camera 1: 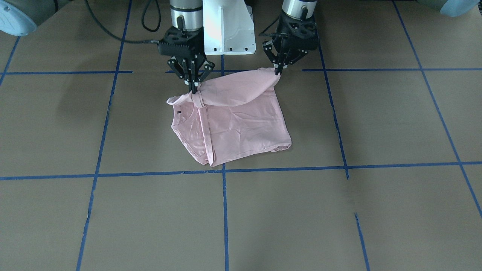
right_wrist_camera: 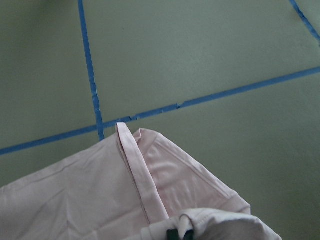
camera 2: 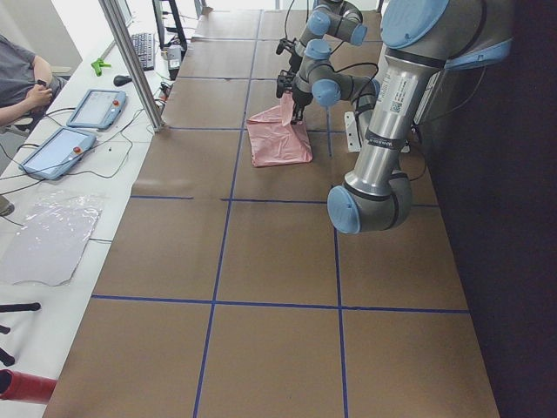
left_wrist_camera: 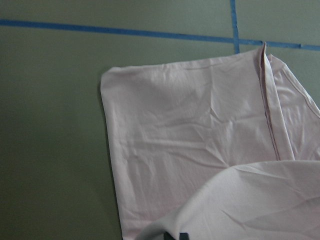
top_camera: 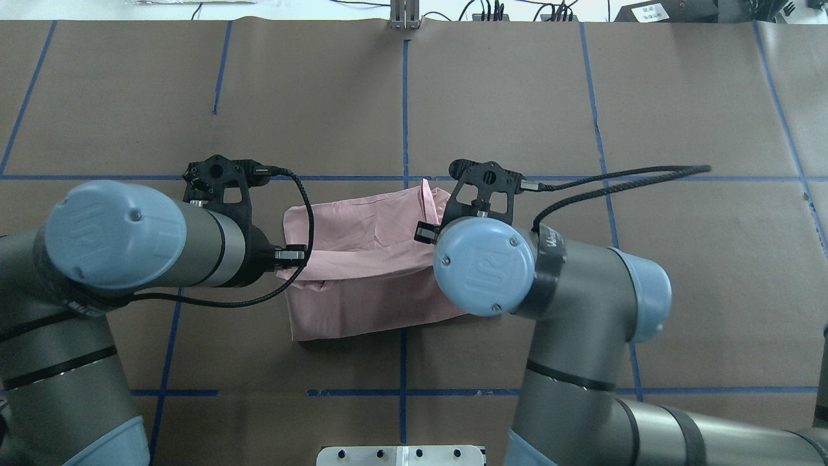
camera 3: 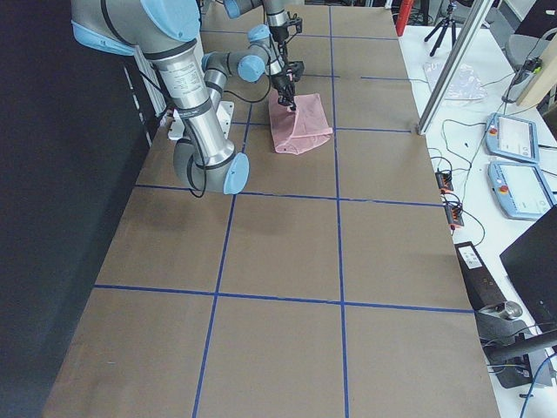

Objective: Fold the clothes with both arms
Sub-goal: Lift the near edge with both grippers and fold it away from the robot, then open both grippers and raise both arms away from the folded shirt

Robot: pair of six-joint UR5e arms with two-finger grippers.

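Observation:
The pale pink T-shirt (camera 1: pixel 241 128) lies folded on the brown table, its collar (camera 1: pixel 185 117) and small black tag toward the front-facing view's left. My left gripper (camera 1: pixel 278 71) is shut on one corner of the shirt's edge nearest the robot's base. My right gripper (camera 1: pixel 194 90) is shut on the other corner, where the cloth bunches. Both hold that edge lifted, and the cloth sags between them over the layer below. The shirt also shows in the overhead view (top_camera: pixel 362 304), where my wrists hide the fingers. The Snoopy print is hidden.
Blue tape lines (camera 1: pixel 224 210) grid the brown paper table. The white pedestal base (camera 1: pixel 228 26) stands just behind the shirt. Tablets (camera 2: pixel 91 109) and a person (camera 2: pixel 17 78) are at the operators' side. A metal post (camera 3: pixel 448 83) stands at that table edge.

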